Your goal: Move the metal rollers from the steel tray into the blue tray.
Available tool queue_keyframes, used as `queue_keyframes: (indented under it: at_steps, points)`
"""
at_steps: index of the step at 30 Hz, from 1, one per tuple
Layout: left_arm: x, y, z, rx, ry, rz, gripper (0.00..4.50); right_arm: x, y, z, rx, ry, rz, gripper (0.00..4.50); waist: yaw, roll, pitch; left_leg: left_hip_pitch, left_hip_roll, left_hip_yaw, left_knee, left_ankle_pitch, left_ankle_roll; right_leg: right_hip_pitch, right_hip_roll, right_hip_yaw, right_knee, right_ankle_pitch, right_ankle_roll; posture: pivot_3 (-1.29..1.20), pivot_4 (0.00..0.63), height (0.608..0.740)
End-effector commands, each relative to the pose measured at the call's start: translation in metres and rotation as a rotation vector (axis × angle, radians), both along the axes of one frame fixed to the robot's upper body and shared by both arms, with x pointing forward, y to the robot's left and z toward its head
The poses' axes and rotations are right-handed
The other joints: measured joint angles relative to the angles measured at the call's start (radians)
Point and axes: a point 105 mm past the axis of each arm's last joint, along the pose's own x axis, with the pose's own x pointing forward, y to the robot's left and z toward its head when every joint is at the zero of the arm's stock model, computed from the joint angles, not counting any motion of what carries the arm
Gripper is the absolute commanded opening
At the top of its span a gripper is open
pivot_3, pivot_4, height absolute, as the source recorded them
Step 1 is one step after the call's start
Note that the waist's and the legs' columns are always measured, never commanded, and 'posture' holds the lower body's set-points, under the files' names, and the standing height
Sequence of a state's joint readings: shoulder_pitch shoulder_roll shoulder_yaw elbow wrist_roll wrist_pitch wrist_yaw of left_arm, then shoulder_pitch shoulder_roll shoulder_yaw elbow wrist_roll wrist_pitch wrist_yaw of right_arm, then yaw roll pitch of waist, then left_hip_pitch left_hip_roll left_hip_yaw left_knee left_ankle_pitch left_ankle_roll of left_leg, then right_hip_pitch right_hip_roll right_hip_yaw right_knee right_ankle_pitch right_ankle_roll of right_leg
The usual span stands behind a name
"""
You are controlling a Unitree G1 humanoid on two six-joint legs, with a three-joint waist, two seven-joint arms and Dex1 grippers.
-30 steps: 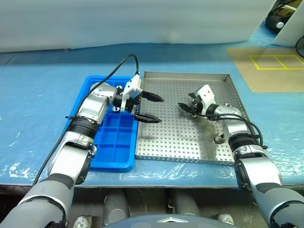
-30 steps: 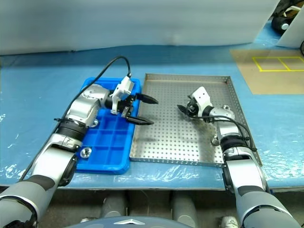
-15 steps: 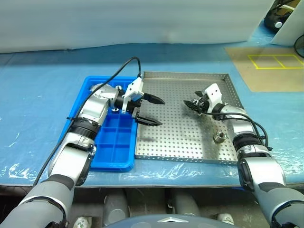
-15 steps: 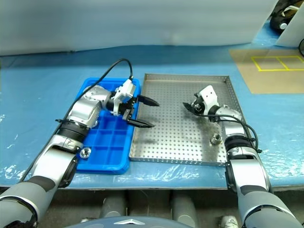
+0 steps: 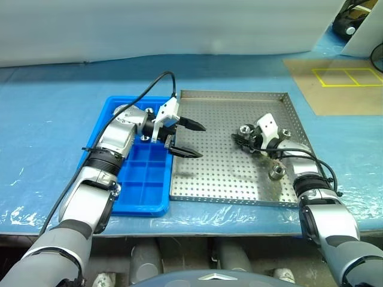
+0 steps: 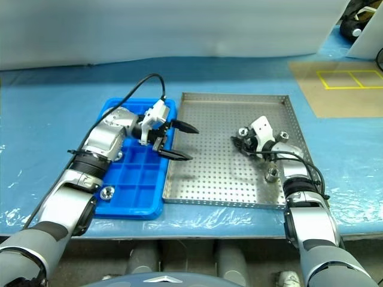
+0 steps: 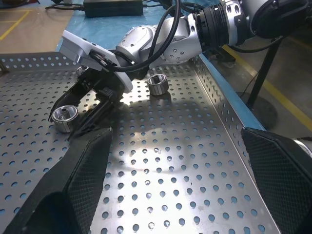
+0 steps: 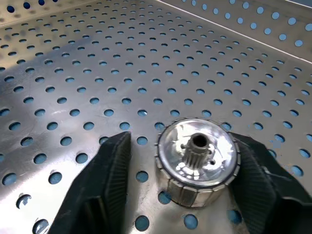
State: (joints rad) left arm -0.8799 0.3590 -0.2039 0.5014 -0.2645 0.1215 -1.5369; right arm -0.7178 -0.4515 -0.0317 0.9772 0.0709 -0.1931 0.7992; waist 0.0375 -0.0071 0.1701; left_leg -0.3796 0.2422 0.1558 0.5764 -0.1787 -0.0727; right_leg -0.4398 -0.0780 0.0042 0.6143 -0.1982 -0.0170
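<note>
The steel tray [image 5: 221, 173] lies in the middle with the blue tray [image 5: 143, 179] against its left side. My right gripper [image 5: 242, 134] is low over the steel tray's floor. Its fingers [image 8: 112, 180] stand on both sides of an upright metal roller [image 8: 197, 156], open, with a small gap on one side. A second roller [image 5: 276, 172] lies beside my right forearm, and a third [image 6: 285, 136] sits near the right rim. My left gripper [image 5: 200, 142] hovers open and empty over the steel tray's left edge. One roller [image 6: 108, 192] rests in a near compartment of the blue tray.
Both trays sit on a table under a blue plastic sheet [image 5: 48, 131]. A black cable [image 5: 149, 86] arcs above my left forearm. A brown mat with yellow lines [image 5: 341, 84] lies at the far right. A pale wall stands behind the table.
My right gripper has sunk toward the tray floor and its fingers have narrowed around a roller. The roller beside my right forearm now shows in full. My left arm has stayed put.
</note>
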Motion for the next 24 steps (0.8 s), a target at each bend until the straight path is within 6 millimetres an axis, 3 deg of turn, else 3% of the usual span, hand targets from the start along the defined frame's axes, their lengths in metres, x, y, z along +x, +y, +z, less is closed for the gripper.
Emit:
queue_keyframes:
  at_steps: [1, 2, 6, 11, 17, 21, 24]
  points:
    - [0.000, 0.002, 0.009, -0.016, -0.037, -0.002, 4.50, 0.006, 0.005, 0.021, 0.011, -0.076, 0.018, 2.27, 0.000, 0.000, 0.000, 0.000, 0.000, 0.000, 0.000, 0.000, 0.000, 0.000, 0.000, 0.000, 0.000, 0.000, 0.000, -0.18, 0.150, 0.740]
    - [0.000, 0.002, 0.009, -0.018, -0.038, 0.001, 4.50, 0.006, 0.006, 0.021, 0.001, -0.077, 0.022, 1.73, 0.000, 0.000, 0.000, 0.000, 0.000, 0.000, -0.001, 0.000, 0.000, 0.000, 0.000, 0.000, -0.001, 0.000, 0.000, -0.17, 0.150, 0.740]
    - [0.005, 0.005, 0.013, -0.024, -0.062, 0.027, 4.50, 0.008, 0.008, 0.024, -0.011, -0.090, 0.022, 1.69, 0.000, 0.000, 0.000, -0.001, 0.000, 0.000, -0.002, 0.000, 0.000, 0.000, 0.000, 0.000, -0.003, 0.000, 0.000, -0.17, 0.150, 0.740]
    - [0.011, 0.016, 0.032, -0.061, -0.102, 0.083, 4.50, 0.011, 0.030, 0.049, 0.022, -0.160, 0.102, 1.69, -0.002, 0.000, 0.000, -0.001, 0.000, 0.001, -0.005, 0.000, 0.000, -0.001, 0.001, 0.000, -0.005, 0.000, 0.000, -0.14, 0.150, 0.740]
    - [0.027, 0.052, 0.064, -0.107, -0.152, 0.255, 4.50, -0.001, 0.095, 0.093, 0.068, -0.249, 0.375, 1.69, -0.001, 0.001, 0.001, -0.001, 0.002, 0.001, -0.007, 0.001, 0.000, -0.002, 0.002, -0.001, -0.006, 0.000, 0.000, -0.06, 0.150, 0.740]
    - [0.034, 0.082, 0.071, -0.105, -0.162, 0.382, 4.50, -0.018, 0.134, 0.111, 0.096, -0.268, 0.558, 1.69, 0.010, 0.001, 0.001, 0.000, 0.002, 0.001, -0.011, 0.001, -0.002, -0.002, 0.002, -0.002, -0.007, 0.000, -0.001, 0.01, 0.150, 0.740]
    - [0.027, 0.108, 0.068, -0.076, -0.156, 0.457, 4.50, -0.031, 0.160, 0.122, 0.117, -0.277, 0.686, 1.69, 0.013, 0.001, 0.001, -0.001, 0.002, 0.000, -0.012, 0.002, -0.003, -0.003, 0.002, -0.003, -0.007, -0.001, -0.001, 0.07, 0.150, 0.740]
